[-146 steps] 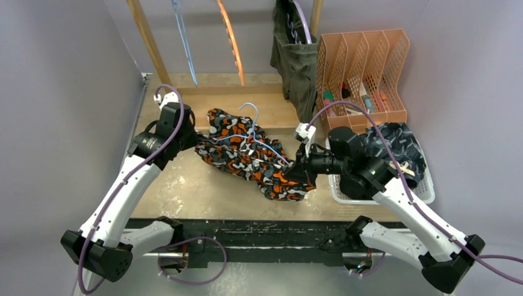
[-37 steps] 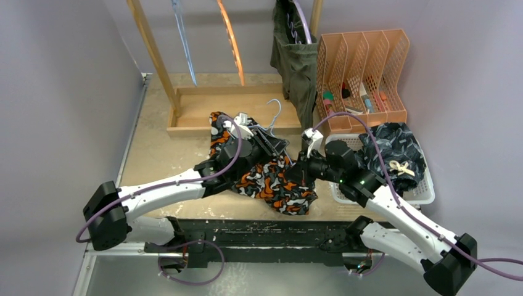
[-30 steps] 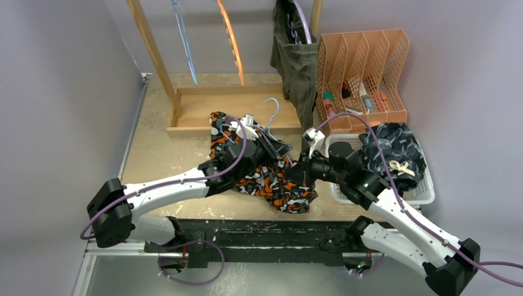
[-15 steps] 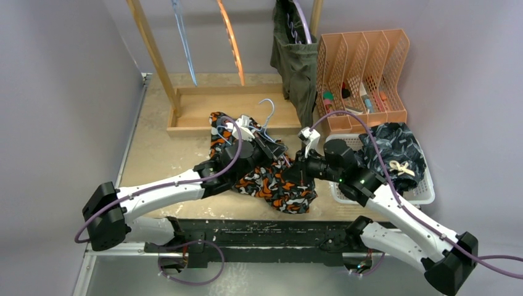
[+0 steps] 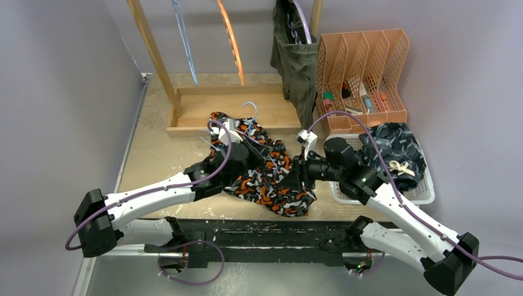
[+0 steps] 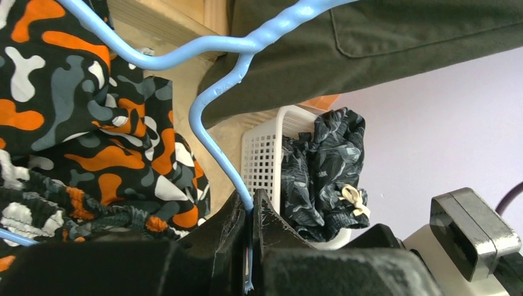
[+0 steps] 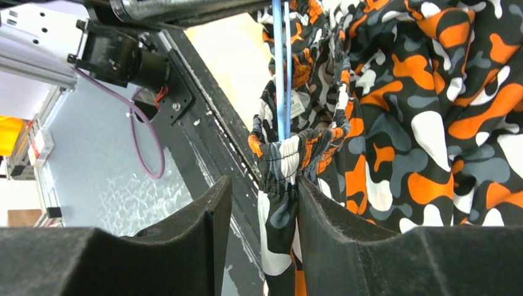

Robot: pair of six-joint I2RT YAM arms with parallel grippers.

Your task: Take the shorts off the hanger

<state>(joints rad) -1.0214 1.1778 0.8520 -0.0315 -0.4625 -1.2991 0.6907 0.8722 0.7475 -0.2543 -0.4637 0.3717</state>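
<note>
Left pincer [image 6: 250,201] clamps blue hanger [image 6: 214,151]; right pincer [image 7: 264,185] apart, orange-blotched shorts [image 7: 432,123] between.

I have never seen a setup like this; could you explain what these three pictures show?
Two robot arms work at a table. The overhead picture comes from a fixed camera behind them; the other two come from a camera on each wrist. On the table lie orange-patterned shorts on a blue hanger. The left gripper is pinched shut on the hanger's wire. The right gripper is open, with the shorts' waistband between its fingers. Behind hang olive shorts; a white basket holds dark shorts.
</note>
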